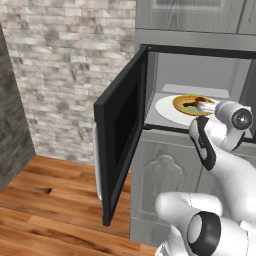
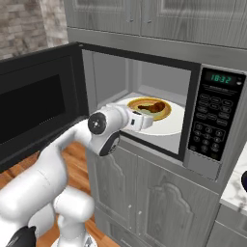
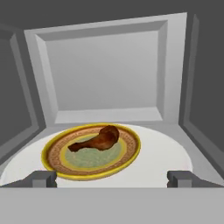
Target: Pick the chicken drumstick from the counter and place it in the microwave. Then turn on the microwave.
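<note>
Drumstick parked in the microwave

Glossy reddish-brown chicken drumstick on yellow-rimmed plate – probably light, slippery; best pinched mid-meat. Gripper spread wide, empty.

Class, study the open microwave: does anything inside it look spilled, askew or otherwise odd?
Nothing stands out. The chicken drumstick lies on the yellow-rimmed plate, which sits flat on the white turntable of the microwave; nothing has spilled. The open pincer hovers empty at the mouth.

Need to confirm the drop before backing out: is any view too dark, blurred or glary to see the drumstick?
Hand view: evenly lit and sharp, chicken drumstick plain on the plate. Right base view: clear, the wrist covers the plate's near edge. Left base view: soft, the arm hides part of it. No glare.
</note>
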Robot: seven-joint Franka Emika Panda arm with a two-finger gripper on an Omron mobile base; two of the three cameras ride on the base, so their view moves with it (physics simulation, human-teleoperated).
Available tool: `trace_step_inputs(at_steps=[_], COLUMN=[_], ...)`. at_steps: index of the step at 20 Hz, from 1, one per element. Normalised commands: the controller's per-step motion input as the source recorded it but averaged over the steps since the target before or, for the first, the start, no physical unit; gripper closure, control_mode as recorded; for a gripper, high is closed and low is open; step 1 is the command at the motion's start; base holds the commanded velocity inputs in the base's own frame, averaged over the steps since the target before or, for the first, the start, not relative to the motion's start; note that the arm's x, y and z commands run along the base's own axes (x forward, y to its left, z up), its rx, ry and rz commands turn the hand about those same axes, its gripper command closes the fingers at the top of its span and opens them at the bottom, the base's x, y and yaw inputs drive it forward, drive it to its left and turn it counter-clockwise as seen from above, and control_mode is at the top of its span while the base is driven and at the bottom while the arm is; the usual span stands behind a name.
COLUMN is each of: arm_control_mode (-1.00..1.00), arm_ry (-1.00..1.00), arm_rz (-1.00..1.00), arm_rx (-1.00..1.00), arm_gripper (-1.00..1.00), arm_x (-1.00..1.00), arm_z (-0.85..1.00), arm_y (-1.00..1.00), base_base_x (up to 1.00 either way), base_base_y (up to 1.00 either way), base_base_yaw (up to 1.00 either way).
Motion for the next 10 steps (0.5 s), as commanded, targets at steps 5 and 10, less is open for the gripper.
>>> trace_step_inputs(at_steps=[5,10], arm_control_mode=[-1.0,-1.0], arm_ry=[0.0,0.0], arm_rz=[0.01,0.0], arm_rx=[0.0,0.0], arm_gripper=[-1.0,-1.0], arm_x=[-0.37,-0.55], arm_z=[0.23,0.35], arm_y=[0.18,0.15], base_base_x=[0.0,0.0], base_base_y=[0.0,0.0], base_base_yaw=[0.0,0.0])
